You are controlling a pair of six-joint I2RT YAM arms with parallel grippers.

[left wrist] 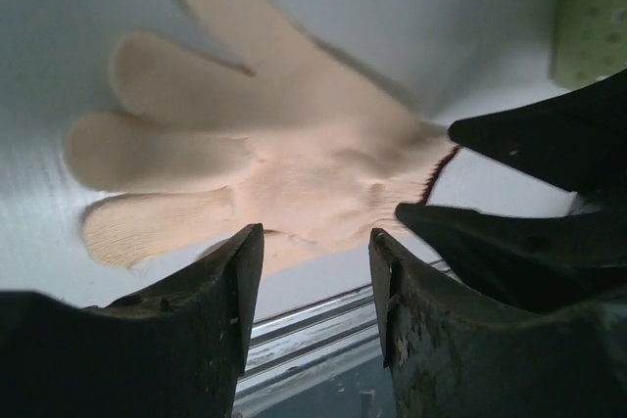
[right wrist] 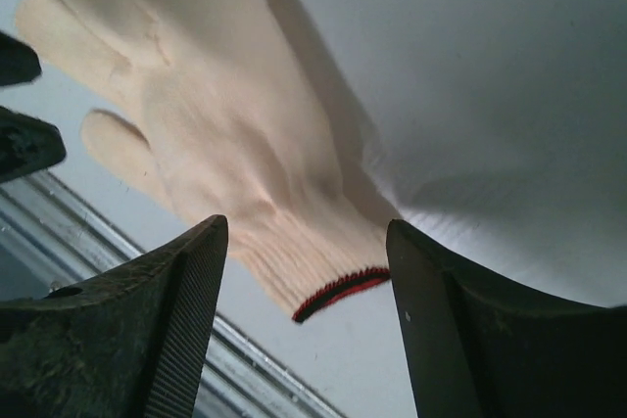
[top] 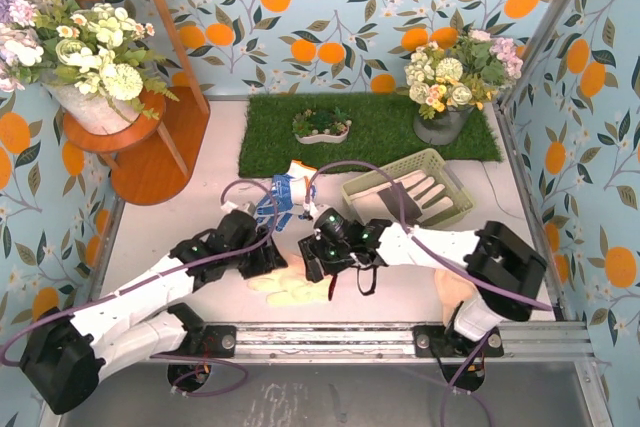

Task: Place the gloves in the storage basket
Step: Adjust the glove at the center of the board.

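Right jaws: spread wide, pinching nothing. The peach glove (right wrist: pixel 225 124) lies flat on the surface (right wrist: pixel 470 75), red-edged cuff poking into the gap.
Left jaws: spread too, same glove's fingers fanned out just past the tips.
Basket (top: pixel 457 185): well apart from that glove, pale gloves inside.
Blue-and-white glove (top: pixel 283 199): left of basket.
Hard to tell: how many gloves are in the basket; the arms partly cover the peach one.
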